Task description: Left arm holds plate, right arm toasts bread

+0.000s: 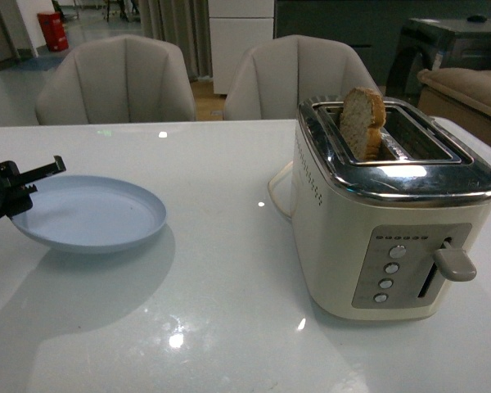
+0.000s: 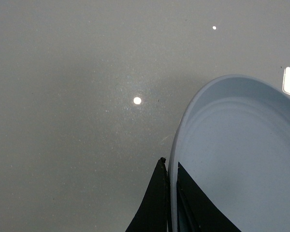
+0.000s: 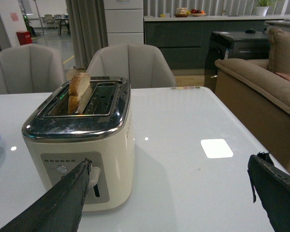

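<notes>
Gripping plate [image 2: 232,154] rim: left pincer [image 2: 170,193].

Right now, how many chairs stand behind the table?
2. One chair stands behind the table's far edge, beyond the plate. The other chair is beside it, behind the toaster. More seats may be hidden outside the view.

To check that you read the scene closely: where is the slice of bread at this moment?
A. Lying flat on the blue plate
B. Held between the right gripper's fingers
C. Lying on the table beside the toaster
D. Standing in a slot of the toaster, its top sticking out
D: the bread stands upright in the toaster with its rounded top above the slot, while the plate is bare and the right gripper is open and empty.
</notes>
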### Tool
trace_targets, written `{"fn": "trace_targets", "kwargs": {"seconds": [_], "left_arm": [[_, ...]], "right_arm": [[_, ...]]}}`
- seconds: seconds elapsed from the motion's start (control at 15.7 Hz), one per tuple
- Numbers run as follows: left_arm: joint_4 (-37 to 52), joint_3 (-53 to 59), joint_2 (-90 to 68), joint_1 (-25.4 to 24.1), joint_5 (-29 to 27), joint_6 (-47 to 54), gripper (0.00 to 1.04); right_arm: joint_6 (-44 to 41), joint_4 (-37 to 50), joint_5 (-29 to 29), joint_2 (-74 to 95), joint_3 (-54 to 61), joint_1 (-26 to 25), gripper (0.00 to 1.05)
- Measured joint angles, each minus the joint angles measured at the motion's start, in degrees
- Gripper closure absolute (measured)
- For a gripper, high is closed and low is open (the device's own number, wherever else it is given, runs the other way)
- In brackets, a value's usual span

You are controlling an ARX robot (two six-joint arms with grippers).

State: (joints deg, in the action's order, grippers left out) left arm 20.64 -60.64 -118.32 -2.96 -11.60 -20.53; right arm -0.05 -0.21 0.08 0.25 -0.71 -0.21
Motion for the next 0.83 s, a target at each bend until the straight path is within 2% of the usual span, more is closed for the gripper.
{"fn": "trace_targets", "kwargs": {"seconds": [0.57,0.83], "left_arm": [[6.3,2.1,-3.8,-0.2,-3.2,1.6,1.0],[7.2,3.3,-5.3,0.1,-5.4,7.1,0.51]], "right_arm": [[0.0,0.0,0.0,0.0,0.0,0.0,0.06],[0.0,0.0,0.0,0.0,0.0,0.0,0.06]]}}
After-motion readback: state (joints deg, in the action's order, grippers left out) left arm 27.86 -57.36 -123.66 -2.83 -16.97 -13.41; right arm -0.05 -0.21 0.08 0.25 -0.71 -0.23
